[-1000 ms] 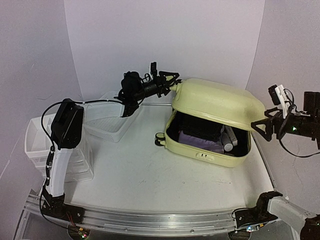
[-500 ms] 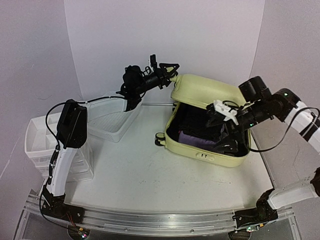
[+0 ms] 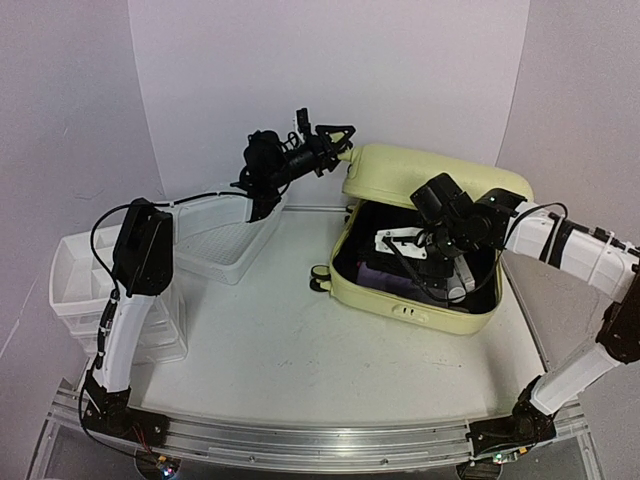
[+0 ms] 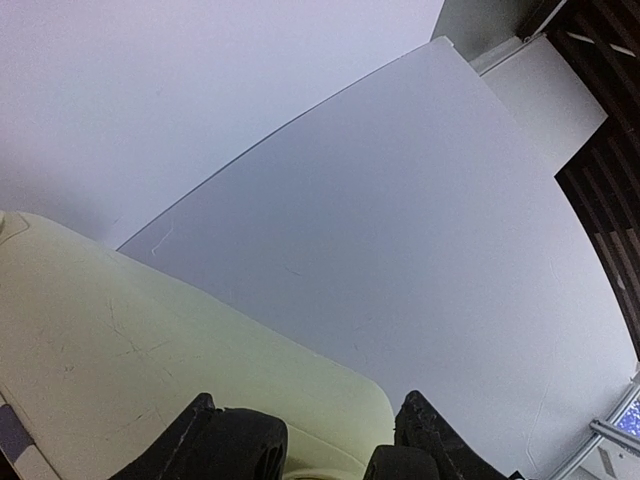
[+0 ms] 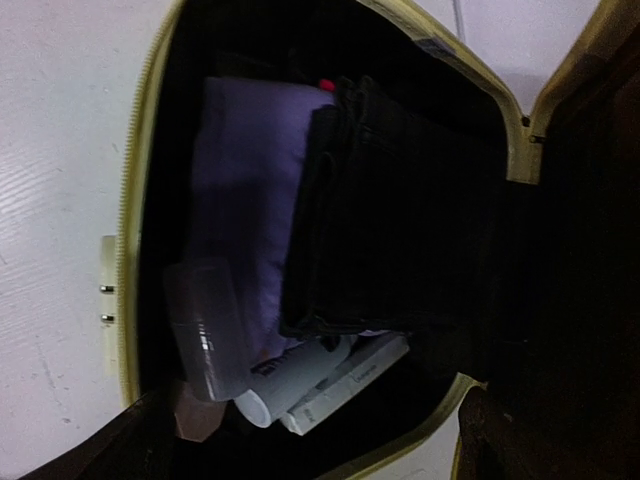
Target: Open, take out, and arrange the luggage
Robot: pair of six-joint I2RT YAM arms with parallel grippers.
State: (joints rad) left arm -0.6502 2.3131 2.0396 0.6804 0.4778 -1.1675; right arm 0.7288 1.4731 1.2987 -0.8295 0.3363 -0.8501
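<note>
White table [image 3: 280, 350], luggage [image 3: 410, 308] at its far right. Left gripper [image 3: 338, 150] clamps the raised lid [image 3: 440, 180]. Right gripper [image 5: 315, 432], jaws wide and empty, has swung in from outside, over the packed clothes [image 5: 250, 180]. Unpacking can likely begin once the lid is opened further.

No lettering, label, brand or number is legible on the luggage [image 3: 400, 165] or anything else.

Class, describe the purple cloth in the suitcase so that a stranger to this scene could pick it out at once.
Find the big pale yellow suitcase on the right of the table, its lid raised. Inside, the purple cloth lies folded along the front wall. What sets it apart is its colour: beside it are black clothes, a clear bottle and white tubes.
</note>
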